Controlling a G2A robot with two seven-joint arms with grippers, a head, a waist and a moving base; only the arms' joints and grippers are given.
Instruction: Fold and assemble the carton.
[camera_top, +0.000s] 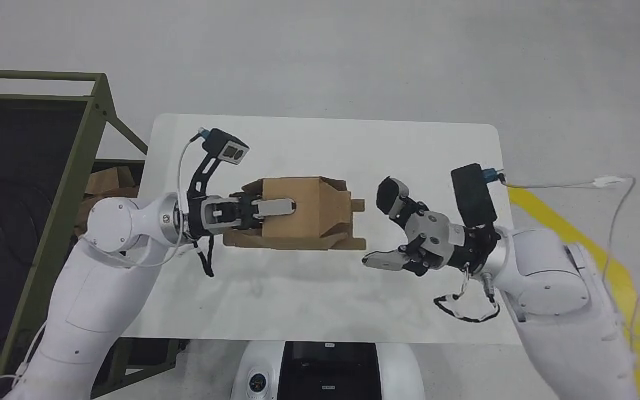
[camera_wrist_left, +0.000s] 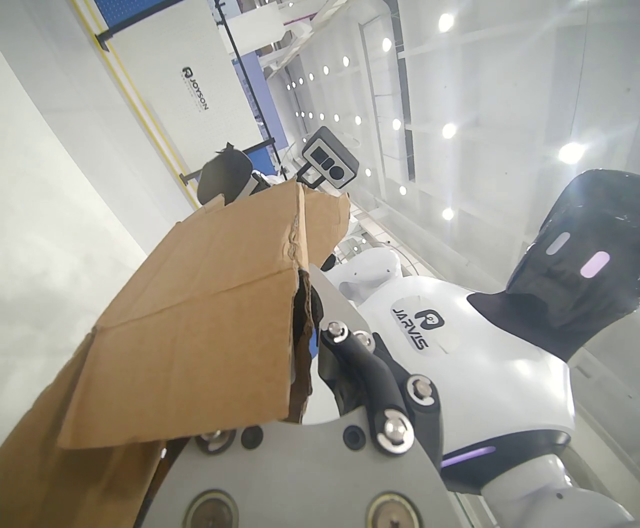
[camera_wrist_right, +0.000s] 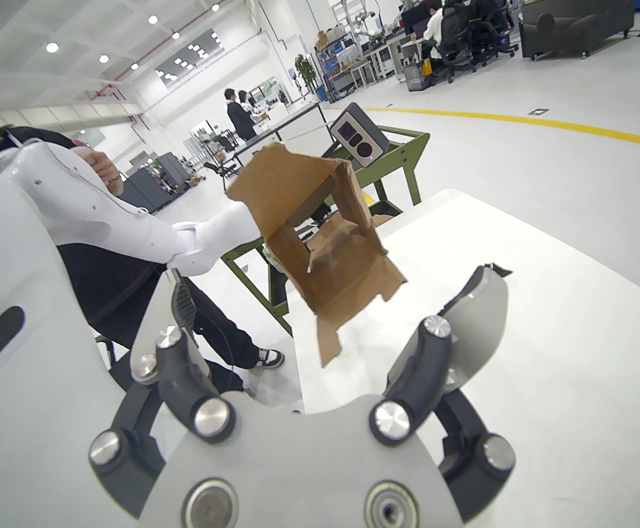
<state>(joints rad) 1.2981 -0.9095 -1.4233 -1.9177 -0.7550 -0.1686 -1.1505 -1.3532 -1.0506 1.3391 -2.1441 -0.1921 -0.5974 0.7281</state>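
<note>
**A:** You've got the left gripper clenched on one wall of the carton, with a finger lying along the outside of the panel. It's holding the box clear of the table, probably so the open end faces across.

**B:** Your right gripper is spread wide and grasps nothing. The carton's loose flaps hang just ahead of its fingertips, not touching. I'd judge you've left it open to press those flaps inward.
</note>
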